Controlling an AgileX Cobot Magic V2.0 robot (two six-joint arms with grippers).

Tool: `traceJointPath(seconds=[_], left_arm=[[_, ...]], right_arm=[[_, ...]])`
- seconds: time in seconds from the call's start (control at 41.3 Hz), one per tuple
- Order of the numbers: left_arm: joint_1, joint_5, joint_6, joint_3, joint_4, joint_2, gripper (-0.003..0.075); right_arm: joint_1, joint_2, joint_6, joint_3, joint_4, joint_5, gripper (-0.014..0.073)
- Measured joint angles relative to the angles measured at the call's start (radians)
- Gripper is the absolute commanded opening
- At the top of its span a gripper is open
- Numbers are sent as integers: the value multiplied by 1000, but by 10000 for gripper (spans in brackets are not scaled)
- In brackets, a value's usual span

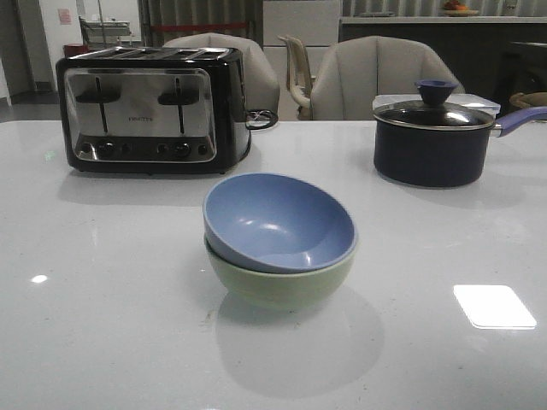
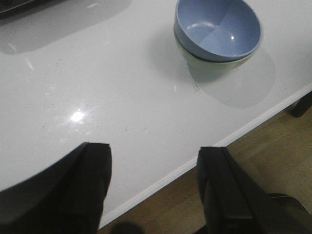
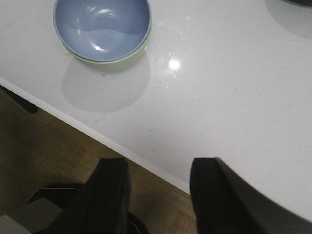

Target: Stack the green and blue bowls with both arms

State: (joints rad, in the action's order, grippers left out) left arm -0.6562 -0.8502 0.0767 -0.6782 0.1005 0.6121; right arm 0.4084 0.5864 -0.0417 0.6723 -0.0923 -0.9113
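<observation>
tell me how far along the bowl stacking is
Stacking looks done: the blue bowl sits nested, slightly tilted, inside the green bowl on the table. Nothing is in hand; the left gripper and right gripper are open and empty near the table edge. Nothing obvious remains.

Kitchen or dining-type room indicated. White glossy table (image 1: 102,325) set with four-slot toaster (image 1: 149,107) and lidded saucepan (image 1: 432,141); padded chairs (image 1: 376,77) drawn up behind; dark counter (image 1: 427,26) seen beyond. Wood flooring (image 3: 44,146) noted.

green bowl (image 1: 282,286) mostly hidden by blue bowl (image 1: 278,220) | saucepan handle (image 1: 523,120) cut off
</observation>
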Motion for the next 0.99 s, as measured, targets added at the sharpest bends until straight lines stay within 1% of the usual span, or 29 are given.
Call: traceJointPath(seconds=[0.048, 0.121, 0.242, 0.387, 0.993], left_arm=[[0, 0, 2, 0, 0, 0, 364], [0, 2, 2, 0, 0, 0, 303], [0, 2, 3, 0, 0, 0, 201], [0, 2, 3, 0, 0, 0, 96], [0, 4, 3, 2, 0, -2, 101]], right_arm=[[0, 0, 0, 0, 0, 0, 246], [0, 0, 0, 0, 0, 0, 152], [0, 0, 0, 0, 0, 0, 34], [0, 0, 0, 0, 0, 0, 36], [0, 0, 0, 0, 0, 0, 36]])
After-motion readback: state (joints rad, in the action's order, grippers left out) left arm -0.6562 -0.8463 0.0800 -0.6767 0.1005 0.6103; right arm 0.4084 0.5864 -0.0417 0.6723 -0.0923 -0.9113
